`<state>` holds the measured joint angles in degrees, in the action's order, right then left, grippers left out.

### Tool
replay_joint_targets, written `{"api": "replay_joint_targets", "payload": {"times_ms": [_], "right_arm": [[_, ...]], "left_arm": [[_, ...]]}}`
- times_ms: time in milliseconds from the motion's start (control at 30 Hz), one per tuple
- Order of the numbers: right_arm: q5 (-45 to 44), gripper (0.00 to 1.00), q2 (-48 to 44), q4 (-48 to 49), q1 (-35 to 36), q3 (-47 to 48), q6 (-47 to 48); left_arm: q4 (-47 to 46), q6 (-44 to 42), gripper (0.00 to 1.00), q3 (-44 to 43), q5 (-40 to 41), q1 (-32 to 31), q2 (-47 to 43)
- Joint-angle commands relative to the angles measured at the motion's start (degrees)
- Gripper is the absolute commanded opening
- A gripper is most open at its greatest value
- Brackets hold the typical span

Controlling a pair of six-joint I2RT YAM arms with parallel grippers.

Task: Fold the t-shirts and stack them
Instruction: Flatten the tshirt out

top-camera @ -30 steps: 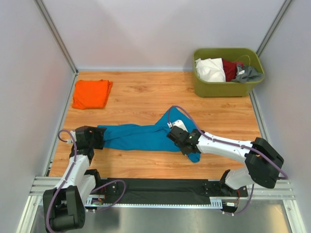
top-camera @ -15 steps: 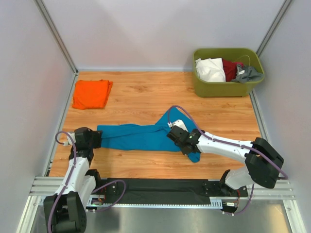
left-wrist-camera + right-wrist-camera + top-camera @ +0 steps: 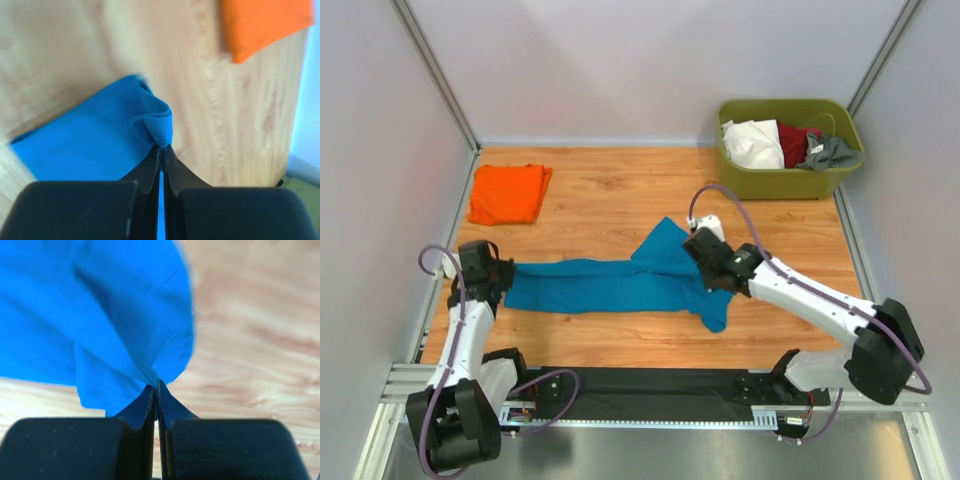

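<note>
The teal-blue t-shirt (image 3: 610, 283) is stretched in a long band across the wooden table (image 3: 620, 200) between both arms. My left gripper (image 3: 500, 274) is shut on its left end, the cloth (image 3: 100, 140) pinched at the fingertips (image 3: 155, 156). At the right end my right gripper (image 3: 703, 262) is shut on a fold of the same shirt (image 3: 100, 315), and a flap hangs down toward the front. The orange t-shirt (image 3: 507, 193) lies folded at the far left of the table, its corner (image 3: 265, 25) showing in the left wrist view.
An olive-green tub (image 3: 788, 148) with white, dark red and grey clothes stands at the back right. Grey walls close in the table on three sides. A black strip (image 3: 650, 385) runs along the near edge between the arm bases.
My left gripper closed on the teal shirt's left end and pulled it left. The right gripper lifted and moved back with its end, drawing the shirt out longer.
</note>
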<state>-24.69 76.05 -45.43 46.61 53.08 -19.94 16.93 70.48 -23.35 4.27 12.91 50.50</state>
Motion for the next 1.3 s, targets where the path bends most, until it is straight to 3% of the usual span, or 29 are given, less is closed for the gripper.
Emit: {"api": "replay_joint_targets", "payload": {"times_ms": [0,267,367,400,600,900,1000,1133,1267], "right_arm": [[-4.58,0.0,-6.61,1.04,-5.29,9.74,4.72],[-3.7,0.0,-1.18,5.87,-18.2,35.31,19.32],[-2.91,0.0,2.33,11.39,-20.85,47.68,27.2],[-2.65,0.0,3.39,11.42,-21.29,47.73,27.24],[0.16,0.0,9.72,20.27,-24.37,62.49,37.76],[5.25,0.0,14.65,28.55,-24.37,74.52,48.86],[6.93,0.0,13.25,28.47,-24.02,74.54,52.79],[0.37,0.0,9.48,28.73,-21.48,71.21,59.66],[-2.56,0.0,4.38,25.93,-19.81,69.0,60.03]], "left_arm": [[8.19,-10.77,0.0,-13.7,3.72,0.54,3.63],[15.23,-18.0,0.0,-41.22,1.89,0.45,13.29],[18.21,-20.89,0.0,-56.21,2.23,-0.16,17.94],[19.1,-21.6,0.0,-56.27,2.84,-0.42,19.01],[21.3,-26.08,0.0,-77.94,4.52,-1.83,25.69],[20.86,-31.36,0.0,-91.77,4.69,-2.8,30.01],[21.92,-32.95,0.0,-95.2,6.71,-3.15,29.75],[23.32,-33.3,0.0,-95.21,7.5,-3.15,26.68],[25.96,-32.95,0.0,-93.89,7.24,-3.15,23.34]]}}
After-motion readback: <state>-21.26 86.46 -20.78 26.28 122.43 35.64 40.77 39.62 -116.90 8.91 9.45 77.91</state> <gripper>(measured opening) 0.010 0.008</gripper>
